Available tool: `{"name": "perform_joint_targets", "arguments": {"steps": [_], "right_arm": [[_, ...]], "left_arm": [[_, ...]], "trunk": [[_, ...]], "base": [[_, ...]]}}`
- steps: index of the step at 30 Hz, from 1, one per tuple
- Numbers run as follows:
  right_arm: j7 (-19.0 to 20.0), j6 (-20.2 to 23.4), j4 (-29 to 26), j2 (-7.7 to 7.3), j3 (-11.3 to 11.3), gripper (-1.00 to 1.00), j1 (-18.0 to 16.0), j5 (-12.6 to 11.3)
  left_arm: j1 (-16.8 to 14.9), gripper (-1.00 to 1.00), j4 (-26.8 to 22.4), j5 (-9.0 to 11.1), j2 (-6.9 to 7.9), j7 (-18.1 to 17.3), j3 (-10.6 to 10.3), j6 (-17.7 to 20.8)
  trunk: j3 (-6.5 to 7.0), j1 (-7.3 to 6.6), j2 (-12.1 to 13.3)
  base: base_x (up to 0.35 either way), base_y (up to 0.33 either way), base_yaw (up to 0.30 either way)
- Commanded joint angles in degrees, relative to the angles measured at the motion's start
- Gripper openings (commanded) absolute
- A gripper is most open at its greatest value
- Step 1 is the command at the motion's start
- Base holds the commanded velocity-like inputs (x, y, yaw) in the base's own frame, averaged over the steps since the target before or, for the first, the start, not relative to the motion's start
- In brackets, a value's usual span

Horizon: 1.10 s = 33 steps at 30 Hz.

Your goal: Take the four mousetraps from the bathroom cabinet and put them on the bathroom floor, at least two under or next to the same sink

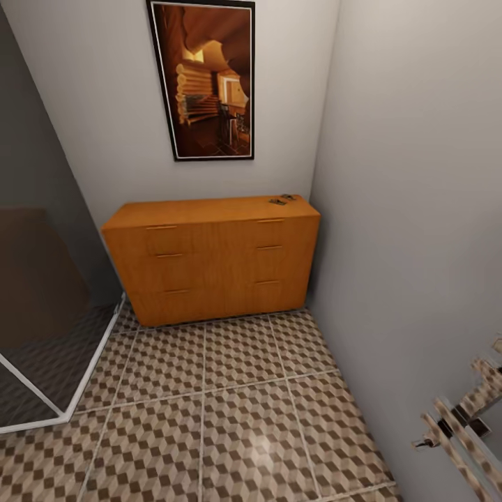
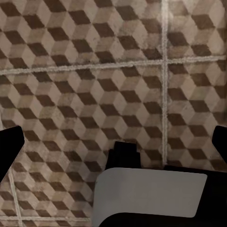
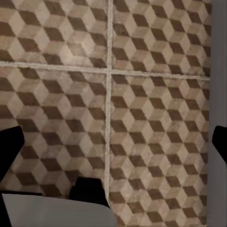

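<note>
Pale grey walls (image 1: 390, 174) meet in a corner, a framed picture (image 1: 206, 78) hangs there (warm amber tones), glass shower screen (image 1: 42, 328) alongside.

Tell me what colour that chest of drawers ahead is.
Orange-brown wood, with slim matching bar handles; the chest shows best in the head view.

A low orange-brown cabinet (image 1: 213, 258) with two columns of drawers and slim bar handles stands against the pale back wall of a narrow bathroom corner, its right end close to the grey side wall (image 1: 411, 209). Small dark mousetraps (image 1: 283, 200) lie clustered on its top near the right rear corner; their number cannot be made out. A black-framed picture (image 1: 206, 78) in warm brown tones hangs above. The cube-patterned bathroom floor (image 1: 223, 411) spreads in front, bordered at left by a white-edged glass shower enclosure (image 1: 49, 328). A reflective fitting (image 1: 464, 418) juts in at lower right
</note>
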Motion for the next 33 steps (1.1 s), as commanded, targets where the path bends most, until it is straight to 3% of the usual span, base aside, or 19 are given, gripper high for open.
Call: {"name": "perform_joint_targets", "arguments": {"steps": [1, 27, 33], "right_arm": [[-0.1, -0.2, 0.1, 0.00, 0.5, 1.00, 0.0, -0.5], [-0.1, 0.5, 0.1, 0.07, 0.5, 1.00, 0.0, -0.5], [-0.1, 0.2, -0.1, 0.38, 0.5, 1.00, 0.0, -0.3]], "left_arm": [[-0.1, 1.00, -0.3, 0.4, 0.06, 0.4, -0.5, -0.3], [-0.1, 1.00, -0.3, 0.4, 0.06, 0.4, -0.5, -0.3], [-0.1, 1.00, -0.3, 0.4, -0.05, 0.5, -0.5, -0.4]], "trunk": [[-0.05, 0.03, 0.0], [-0.05, 0.03, 0.0], [-0.05, 0.03, 0.0]], "base": [[0.332, -0.008, 0.000], [0.333, -0.001, 0.000], [0.152, 0.000, 0.000]]}}
